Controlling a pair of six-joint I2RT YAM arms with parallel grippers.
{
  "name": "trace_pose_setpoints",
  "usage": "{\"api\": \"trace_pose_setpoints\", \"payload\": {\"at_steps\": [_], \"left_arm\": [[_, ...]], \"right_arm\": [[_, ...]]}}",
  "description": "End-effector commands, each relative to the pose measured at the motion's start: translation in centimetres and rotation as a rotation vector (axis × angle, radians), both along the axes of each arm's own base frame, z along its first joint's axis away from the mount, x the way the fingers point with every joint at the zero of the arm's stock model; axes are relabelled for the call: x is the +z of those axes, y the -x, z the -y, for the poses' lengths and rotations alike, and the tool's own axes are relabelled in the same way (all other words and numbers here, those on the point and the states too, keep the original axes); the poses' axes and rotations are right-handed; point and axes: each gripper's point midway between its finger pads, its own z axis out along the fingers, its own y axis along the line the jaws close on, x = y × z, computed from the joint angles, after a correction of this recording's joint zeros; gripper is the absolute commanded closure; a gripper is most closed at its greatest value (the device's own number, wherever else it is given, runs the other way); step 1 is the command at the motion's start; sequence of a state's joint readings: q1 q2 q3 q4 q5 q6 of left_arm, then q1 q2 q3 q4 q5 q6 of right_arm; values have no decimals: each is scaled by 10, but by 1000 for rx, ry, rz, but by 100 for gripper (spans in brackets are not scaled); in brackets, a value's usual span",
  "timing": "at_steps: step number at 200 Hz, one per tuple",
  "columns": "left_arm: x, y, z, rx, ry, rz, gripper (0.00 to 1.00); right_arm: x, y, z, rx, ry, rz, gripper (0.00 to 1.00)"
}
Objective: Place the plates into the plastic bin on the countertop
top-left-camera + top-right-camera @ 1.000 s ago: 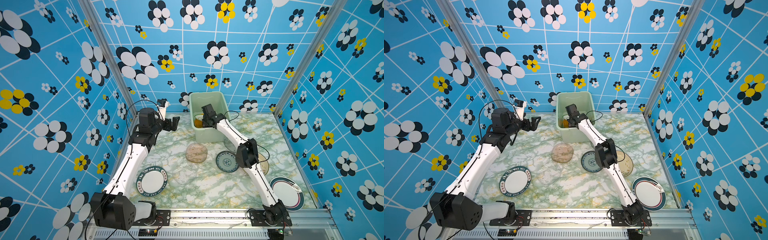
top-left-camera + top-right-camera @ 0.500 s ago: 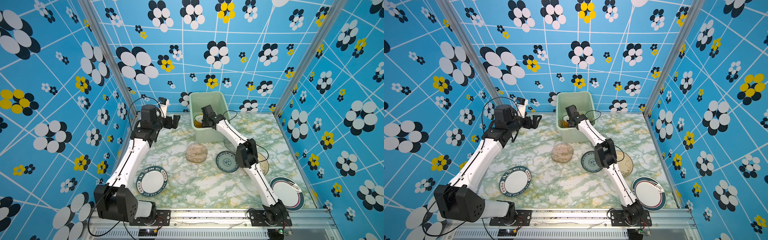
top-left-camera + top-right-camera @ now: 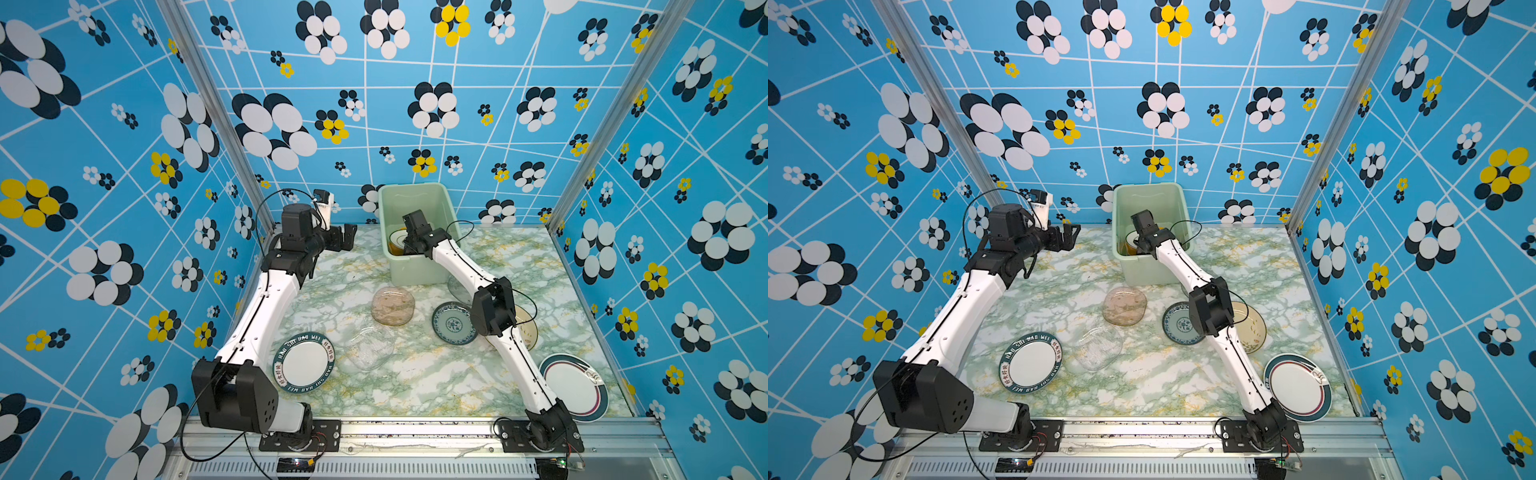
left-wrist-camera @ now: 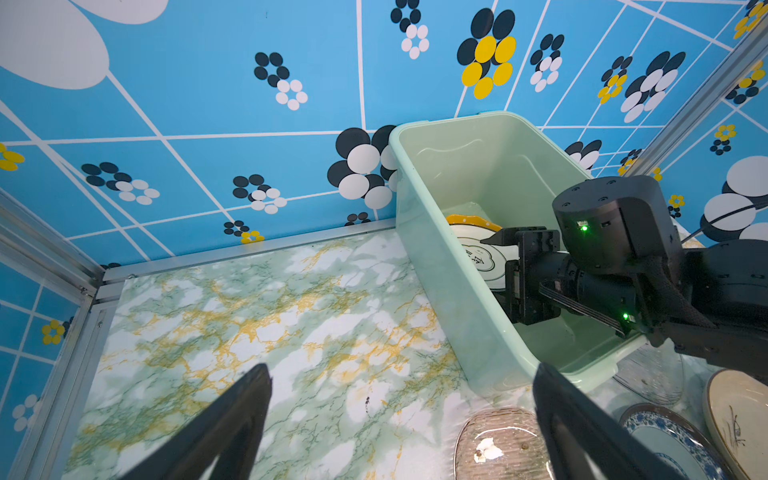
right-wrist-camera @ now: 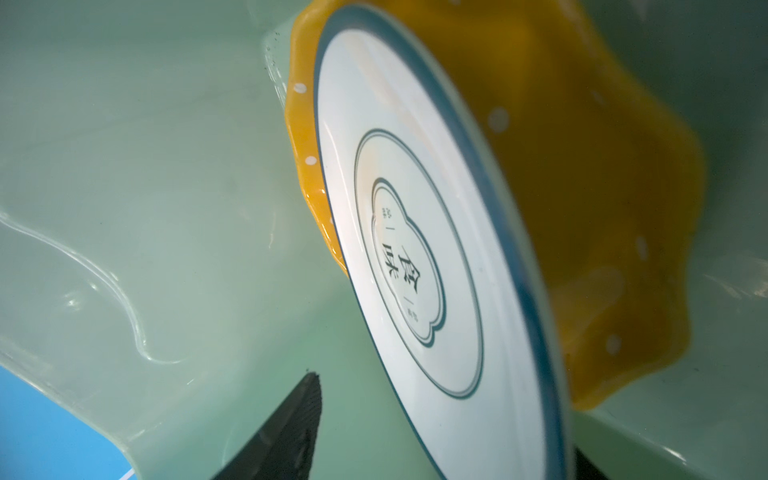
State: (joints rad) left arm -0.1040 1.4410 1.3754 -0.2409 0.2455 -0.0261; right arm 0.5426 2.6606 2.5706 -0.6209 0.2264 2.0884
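Hovering in the plastic bin (image 3: 419, 270), jaws parted around the white plate (image 5: 415, 249), the right gripper (image 4: 496, 264) is seemingly finishing a deposit, needing straight withdrawal; the left gripper (image 3: 345, 239) is hanging open, empty.
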Motion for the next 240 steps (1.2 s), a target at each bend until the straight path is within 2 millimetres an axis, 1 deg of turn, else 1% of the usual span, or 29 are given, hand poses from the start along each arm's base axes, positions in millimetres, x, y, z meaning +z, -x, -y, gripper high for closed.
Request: {"api": "trace_pose_setpoints", "payload": {"at_steps": [1,16,41,73,101,168,202,215,240], "left_arm": [[14,-5,-5,20,2,24,1],[15,-7,-5,22,-3,29,1],[14,-10,-9,42,-15,32,1],[17,-13,-10,46,-24,38,1],[19,-12,-13,55,-33,42,1],[25,-13,-14,59,-39,51,1],[30,-12,-15,62,-46,60,1],[32,-11,-16,65,-49,61,1],[33,-11,-15,63,-49,57,1]], "right_arm": [[-37,-4,12,-243,-193,-94,30],[-38,-5,13,-248,-198,-96,25],[-40,-8,13,-254,-220,-93,22],[-44,-13,19,-271,-228,-90,21],[-49,-16,20,-289,-251,-96,20],[-56,-19,28,-305,-260,-121,20],[-53,-19,22,-277,-292,-134,19],[-51,-17,17,-252,-306,-155,17],[-46,-9,11,-205,-324,-198,16]]}}
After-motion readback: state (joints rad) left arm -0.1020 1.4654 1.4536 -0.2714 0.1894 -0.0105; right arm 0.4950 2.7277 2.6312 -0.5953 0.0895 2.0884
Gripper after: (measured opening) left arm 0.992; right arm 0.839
